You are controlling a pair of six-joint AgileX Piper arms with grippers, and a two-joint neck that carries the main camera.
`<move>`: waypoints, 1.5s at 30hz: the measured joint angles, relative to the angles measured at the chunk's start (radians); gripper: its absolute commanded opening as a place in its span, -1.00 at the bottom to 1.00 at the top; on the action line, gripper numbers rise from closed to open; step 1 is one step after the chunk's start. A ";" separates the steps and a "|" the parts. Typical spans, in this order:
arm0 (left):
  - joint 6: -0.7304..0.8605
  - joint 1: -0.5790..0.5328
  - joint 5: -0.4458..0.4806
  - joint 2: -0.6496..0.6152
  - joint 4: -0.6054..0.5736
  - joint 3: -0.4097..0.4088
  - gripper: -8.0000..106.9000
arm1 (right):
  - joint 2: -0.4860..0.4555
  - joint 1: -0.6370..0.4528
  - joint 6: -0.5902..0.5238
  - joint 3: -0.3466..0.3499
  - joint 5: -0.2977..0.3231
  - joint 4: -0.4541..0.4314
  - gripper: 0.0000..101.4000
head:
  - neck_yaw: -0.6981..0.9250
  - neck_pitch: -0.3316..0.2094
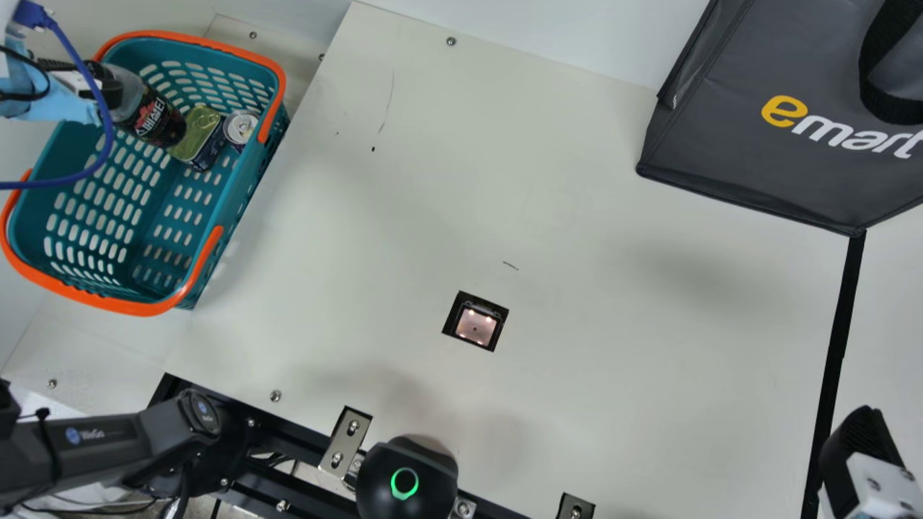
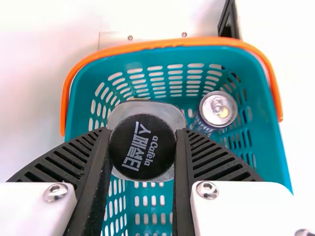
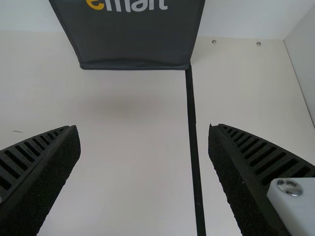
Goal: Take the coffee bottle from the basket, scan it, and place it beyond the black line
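Left gripper (image 2: 143,132) clamps the coffee bottle (image 1: 131,94) by its cap (image 2: 142,150), leaving the label (image 1: 153,117) beneath it free (for scanning, I suppose); right gripper (image 3: 143,129) is spread.

- Left claw (image 1: 101,83): fingers (image 2: 91,172) held partway together, upright edges parallel, pressing inward from both sides with a gap between.
- White brackets (image 2: 37,209) sit directly behind those fingers, one per side.
- A blue cord (image 1: 108,137) loops beside that same claw.
- Right claw (image 1: 865,443): spread wide, nothing gripped, its ribbed black fingers (image 3: 246,169) well apart and facing each other; a white bracket (image 3: 295,201) backs one.
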 measured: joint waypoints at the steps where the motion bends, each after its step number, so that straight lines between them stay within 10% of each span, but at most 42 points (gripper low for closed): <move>1: -0.003 -0.003 0.005 -0.009 0.000 -0.004 -0.68 | 0.000 0.000 0.000 0.000 0.000 0.000 0.79 | 0.000 0.000; 45: -0.160 -0.270 0.173 -0.354 -0.020 0.032 -0.68 | 0.000 0.000 0.000 0.000 0.002 0.001 0.79 | 0.000 0.000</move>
